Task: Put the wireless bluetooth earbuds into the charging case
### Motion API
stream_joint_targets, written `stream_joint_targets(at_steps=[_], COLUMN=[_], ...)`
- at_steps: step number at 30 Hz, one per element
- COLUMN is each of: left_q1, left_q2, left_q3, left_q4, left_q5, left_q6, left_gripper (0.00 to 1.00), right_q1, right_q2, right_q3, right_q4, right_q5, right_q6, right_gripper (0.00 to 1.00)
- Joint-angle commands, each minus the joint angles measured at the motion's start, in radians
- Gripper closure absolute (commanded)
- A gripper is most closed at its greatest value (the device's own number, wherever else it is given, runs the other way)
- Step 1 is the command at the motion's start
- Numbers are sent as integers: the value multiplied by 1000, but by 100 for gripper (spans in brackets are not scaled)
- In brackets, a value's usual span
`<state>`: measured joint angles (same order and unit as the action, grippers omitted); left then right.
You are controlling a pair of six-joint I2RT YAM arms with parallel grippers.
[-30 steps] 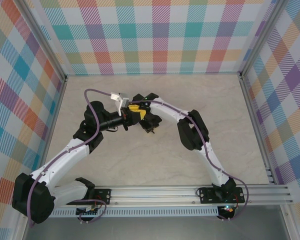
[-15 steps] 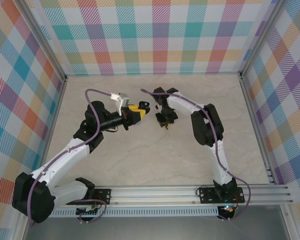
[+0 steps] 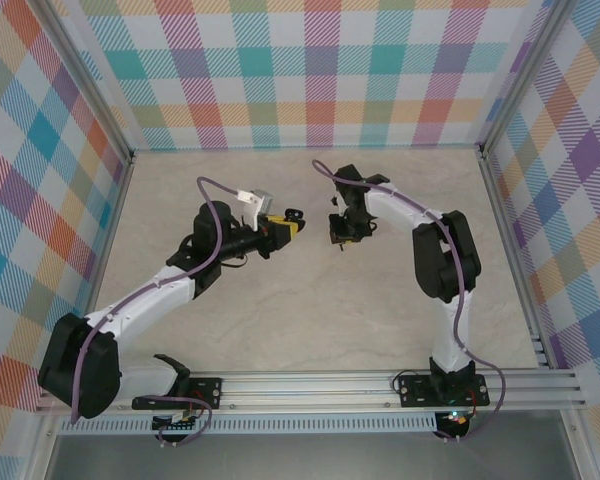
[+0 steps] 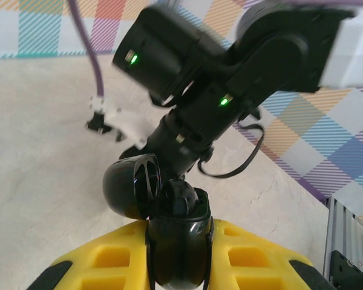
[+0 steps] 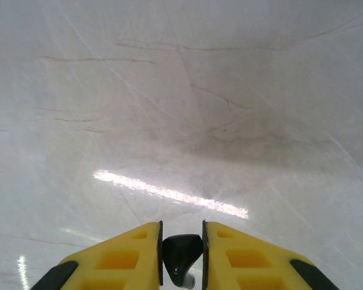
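**Overhead view.** Two arms reach from the rail (image 3: 380, 385) at the near edge of the pale, veined tabletop (image 3: 280, 330) and face each other in its far half, with checked walls (image 3: 300, 70) on three sides. The left gripper (image 3: 283, 229) sits left of centre. The right gripper (image 3: 341, 236) sits about at centre, near the left one but apart from it. A purple cable (image 3: 218, 186) loops over the left arm.

**Left wrist view.** The left gripper's yellow fingers (image 4: 109, 263) are clamped on the glossy black charging case (image 4: 178, 248), one on each side. The case's round lid (image 4: 133, 184) stands open and is swung to the left, showing two hollows on its inner face. The contents of the base cannot be made out. Beyond the case is the right arm's black wrist (image 4: 230, 78), with two small green lights glowing on it. A white connector (image 4: 112, 121) hangs at its left. The case's surface is too dark and glossy for any marking to be read.

**Right wrist view.** The right gripper's yellow fingers (image 5: 245, 248) are closed on a black earbud (image 5: 181, 254), which is pinched in the narrow gap between them. A small silvery end shows at the earbud's lower edge. Bare tabletop lies beyond, crossed by a bright streak of reflected light (image 5: 169, 193).
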<state>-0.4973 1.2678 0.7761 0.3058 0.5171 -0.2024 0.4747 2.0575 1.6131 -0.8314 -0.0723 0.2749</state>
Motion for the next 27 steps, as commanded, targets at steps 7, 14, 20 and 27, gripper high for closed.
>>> stream_joint_targets(at_steps=[7, 14, 20, 27], left_q1=[-20, -32, -43, -67], left_q2=[92, 135, 151, 133], left_q3=[-20, -30, -43, -62], left_q4=[49, 85, 151, 253], left_q5=[-113, -144, -146, -108], left_q6=[-70, -81, -73, -3], left_gripper=[95, 95, 95, 95], right_q1=[-30, -36, -35, -36], right_q2=[-165, -262, -347, -460], right_q3=[-78, -99, -105, -126], right_q4=[108, 143, 174, 233], right_q5=[-143, -197, -257, -334], right_q6=[87, 120, 144, 184], right_gripper=[78, 78, 78, 78])
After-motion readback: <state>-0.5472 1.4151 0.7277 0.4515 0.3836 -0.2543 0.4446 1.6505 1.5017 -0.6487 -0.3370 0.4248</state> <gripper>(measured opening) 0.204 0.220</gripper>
